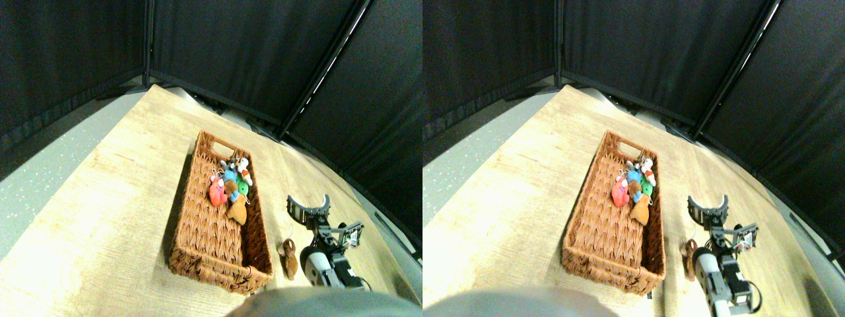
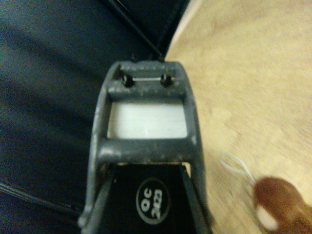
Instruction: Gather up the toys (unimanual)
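Wicker basket at centre holds a cluster of toys. One brown toy lies on the desk at the basket's 3 o'clock. The gripper, beyond it, is wide open and empty. Risk: snagging the loop cord instead of gripping the plush body.

Lab test bay: black curtain panels from 9 to 3 o'clock enclose a bare wood-grain table
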